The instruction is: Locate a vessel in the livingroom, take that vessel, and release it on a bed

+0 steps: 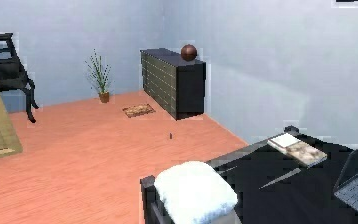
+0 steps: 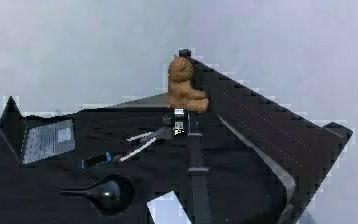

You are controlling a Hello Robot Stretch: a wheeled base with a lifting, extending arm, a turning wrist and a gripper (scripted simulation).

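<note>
White pillow [image 1: 195, 192] at the bottom edge, black bed [image 1: 272, 178] beyond. Gripper [image 2: 142, 143] mid-frame against the cover, cannot tell whether it holds anything. 1 dark round-bodied thing [image 2: 112, 190], likely the vessel, lies lower left. Any release wants to go low, clear of the laptop [image 2: 32, 138]

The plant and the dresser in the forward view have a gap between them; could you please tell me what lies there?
A small flat brown mat lies between the plant and the dresser, in the forward view.

bed [image 2: 107, 118] — dark cover | on it: laptop [image 2: 35, 138], teddy bear [image 2: 185, 88], dark vessel [image 2: 109, 190]
</note>
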